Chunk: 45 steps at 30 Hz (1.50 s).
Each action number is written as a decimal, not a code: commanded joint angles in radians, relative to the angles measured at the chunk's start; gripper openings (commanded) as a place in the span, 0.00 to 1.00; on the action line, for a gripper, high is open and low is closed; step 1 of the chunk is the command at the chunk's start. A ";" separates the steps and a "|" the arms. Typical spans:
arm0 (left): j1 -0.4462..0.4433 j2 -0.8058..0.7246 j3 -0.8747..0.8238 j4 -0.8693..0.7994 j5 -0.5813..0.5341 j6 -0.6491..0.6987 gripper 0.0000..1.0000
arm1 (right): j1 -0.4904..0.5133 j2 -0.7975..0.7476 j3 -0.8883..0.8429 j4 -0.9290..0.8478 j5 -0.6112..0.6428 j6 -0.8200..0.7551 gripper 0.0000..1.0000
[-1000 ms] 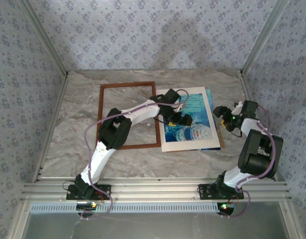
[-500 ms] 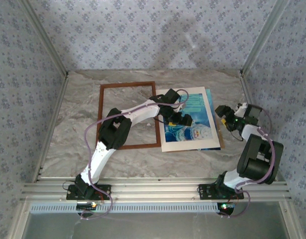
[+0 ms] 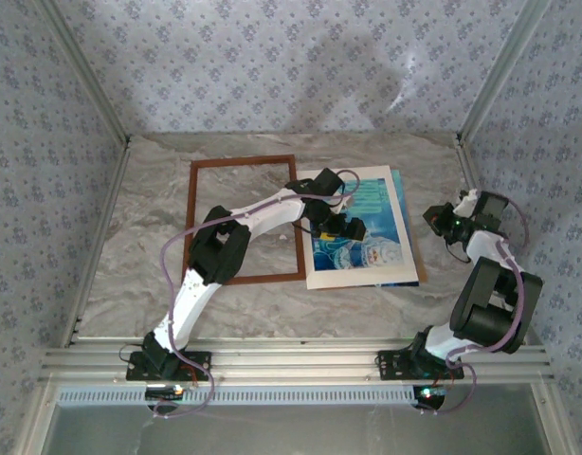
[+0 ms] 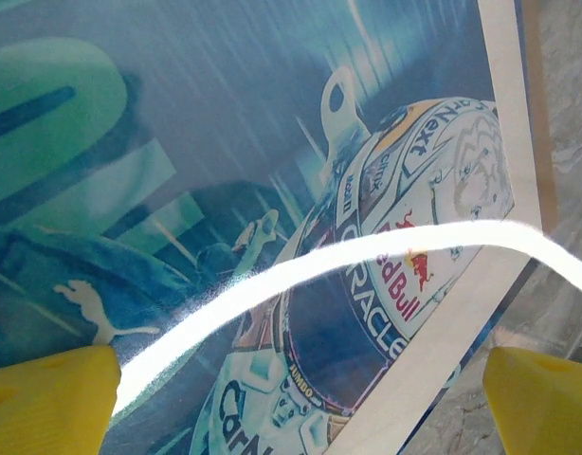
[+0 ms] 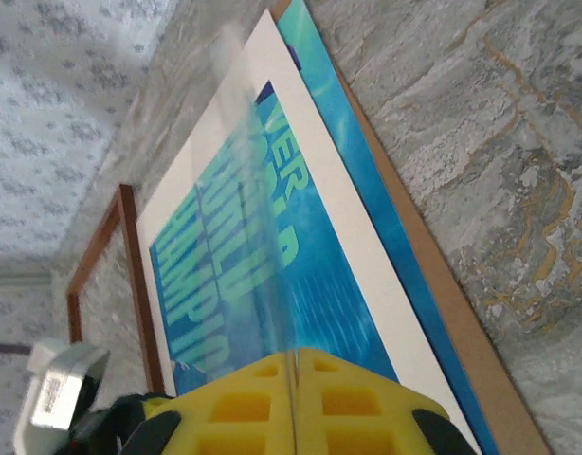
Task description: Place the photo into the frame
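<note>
The photo (image 3: 362,237), a blue-teal print with pale lettering and a white helmet, lies flat right of the frame (image 3: 244,159) under a cream mat (image 3: 402,227). The reddish-brown frame (image 5: 100,237) lies empty on the table. My left gripper (image 3: 343,227) hovers open just above the photo (image 4: 206,142), its yellow fingertips (image 4: 54,389) spread wide over the helmet. My right gripper (image 3: 439,219) is off the stack's right edge. In the right wrist view it (image 5: 293,365) is shut on the edge of a thin clear sheet (image 5: 253,218) that rises edge-on above the photo (image 5: 272,275).
A plain brown backing board (image 5: 433,275) lies under the stack, showing along its right side (image 3: 422,267). Patterned walls and metal corner posts (image 3: 481,95) close in the marbled table (image 3: 149,284). A bright curved glare crosses the left wrist view.
My right gripper has closed from wide open onto the clear sheet's edge and shifted a little right. The left arm and the stack have not moved.
</note>
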 commanded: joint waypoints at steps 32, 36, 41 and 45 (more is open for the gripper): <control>0.732 -0.665 -0.599 0.052 -0.083 -0.021 0.99 | 0.541 -0.005 0.653 -0.168 0.172 0.219 0.00; 0.849 -0.697 -0.687 0.100 -0.104 -0.039 0.99 | 0.669 0.074 0.704 -0.057 0.212 0.255 0.00; 0.978 -0.705 -0.742 0.160 -0.075 -0.084 0.99 | 0.805 0.219 0.799 0.056 0.211 0.295 0.00; 1.049 -0.709 -0.772 0.192 -0.073 -0.096 0.99 | 0.906 0.352 0.879 0.180 0.201 0.355 0.00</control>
